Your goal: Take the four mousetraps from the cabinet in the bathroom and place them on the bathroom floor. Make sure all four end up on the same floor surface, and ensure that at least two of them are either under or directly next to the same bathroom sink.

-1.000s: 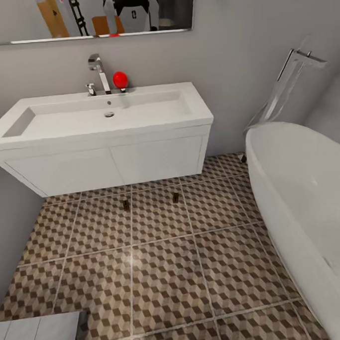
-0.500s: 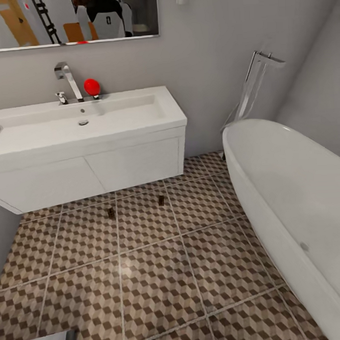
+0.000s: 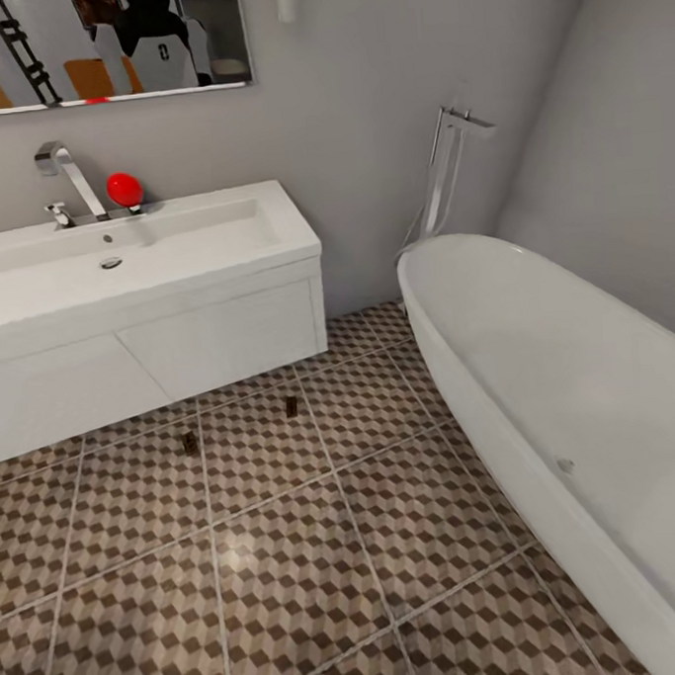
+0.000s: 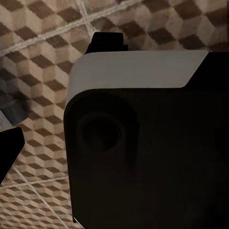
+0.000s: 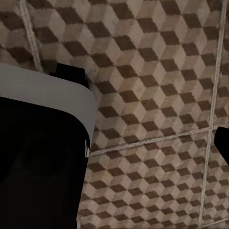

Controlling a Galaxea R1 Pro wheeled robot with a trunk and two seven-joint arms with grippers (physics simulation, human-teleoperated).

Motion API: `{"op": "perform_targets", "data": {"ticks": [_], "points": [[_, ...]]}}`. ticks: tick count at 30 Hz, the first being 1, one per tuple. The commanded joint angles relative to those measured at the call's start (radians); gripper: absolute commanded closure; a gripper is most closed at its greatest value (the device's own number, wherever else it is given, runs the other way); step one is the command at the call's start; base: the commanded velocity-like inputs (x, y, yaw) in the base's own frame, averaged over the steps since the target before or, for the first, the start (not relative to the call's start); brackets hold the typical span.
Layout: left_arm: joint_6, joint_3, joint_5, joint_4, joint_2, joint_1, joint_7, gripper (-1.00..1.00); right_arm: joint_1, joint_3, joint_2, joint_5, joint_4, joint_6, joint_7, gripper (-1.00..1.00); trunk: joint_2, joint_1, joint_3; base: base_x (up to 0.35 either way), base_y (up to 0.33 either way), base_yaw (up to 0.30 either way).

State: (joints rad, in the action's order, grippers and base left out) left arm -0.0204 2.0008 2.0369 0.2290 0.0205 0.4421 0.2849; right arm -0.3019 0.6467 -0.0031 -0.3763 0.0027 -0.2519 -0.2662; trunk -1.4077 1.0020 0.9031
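We see two mousetraps (image 3: 190, 442) (image 3: 291, 406) lying on the bathroom floor (image 3: 290, 568), just in front of the sink (image 3: 175, 249) cabinet, apart from each other. A chrome tap (image 3: 66, 169) and a red ball (image 3: 124, 188) sit at the sink's back edge. The bathtub (image 3: 569, 405) stands on the other side. Both wrist views look down on patterned tiles past dark housings; we cannot tell how either set of jaws stands.
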Motion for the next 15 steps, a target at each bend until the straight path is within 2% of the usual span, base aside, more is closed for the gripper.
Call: {"op": "perform_targets", "data": {"ticks": [1,4,15], "points": [[-0.002,0.006,0.003,0.005,0.001,0.001,0.007,-1.00,0.000,0.008,0.000,-0.009,0.000,-0.002,-0.001,-1.00,0.000,0.000,0.000,0.000,0.000,-0.255],[-0.002,0.006,0.003,0.004,0.001,0.001,0.007,-1.00,0.000,0.008,0.000,-0.009,0.000,-0.001,0.000,-1.00,0.000,0.000,-0.003,0.000,0.000,-0.255],[0.000,0.006,0.003,0.009,0.001,0.001,0.006,-1.00,0.000,0.008,-0.005,-0.010,0.000,0.003,0.100,-1.00,0.000,0.000,-0.013,0.000,0.000,-0.255]]}}
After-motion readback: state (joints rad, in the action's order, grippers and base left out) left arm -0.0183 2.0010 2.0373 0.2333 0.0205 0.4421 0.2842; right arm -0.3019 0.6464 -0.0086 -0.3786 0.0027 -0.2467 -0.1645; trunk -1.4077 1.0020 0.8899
